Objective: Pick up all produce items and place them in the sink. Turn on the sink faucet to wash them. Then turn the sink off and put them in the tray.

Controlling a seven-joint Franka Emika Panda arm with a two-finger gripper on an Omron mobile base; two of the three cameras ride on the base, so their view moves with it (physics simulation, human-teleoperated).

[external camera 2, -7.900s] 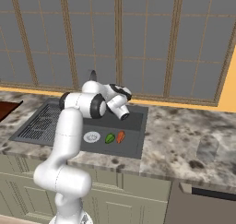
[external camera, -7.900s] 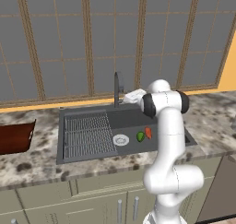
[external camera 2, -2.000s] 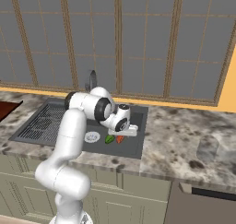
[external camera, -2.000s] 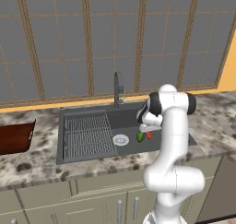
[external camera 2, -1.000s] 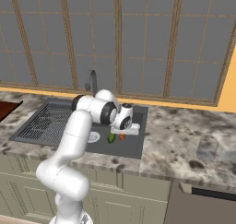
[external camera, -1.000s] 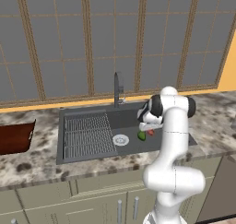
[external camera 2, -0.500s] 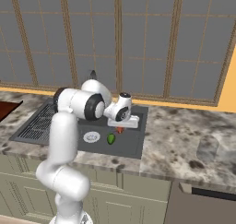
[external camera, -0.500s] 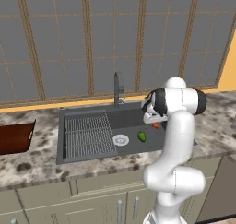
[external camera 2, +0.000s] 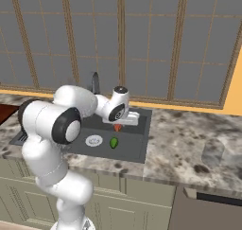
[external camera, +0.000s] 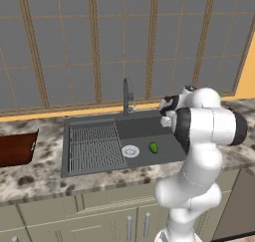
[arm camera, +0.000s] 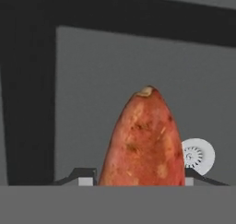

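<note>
My gripper (external camera 2: 121, 123) is shut on the orange-red produce item (external camera 2: 117, 128), holding it above the right half of the sink (external camera 2: 134, 144). In the hand view this piece (arm camera: 145, 140) stands between the finger tips with the sink floor and the white drain (arm camera: 198, 155) behind it. The green produce item (external camera: 153, 147) lies on the sink floor beside the drain (external camera: 130, 150), also seen as the green item (external camera 2: 113, 142) below the gripper. The sink faucet (external camera: 126, 94) stands behind the basin. At the far left of the counter sits the tray (external camera: 17, 147).
A ridged wire rack (external camera: 94, 145) covers the left half of the sink (external camera: 144, 131). Speckled stone counter (external camera 2: 189, 144) stretches to the right. A gridded window wall rises right behind the faucet (external camera 2: 95, 84).
The gripper has risen from the sink floor with the orange-red piece in it. The green piece stays where it lay beside the drain.
</note>
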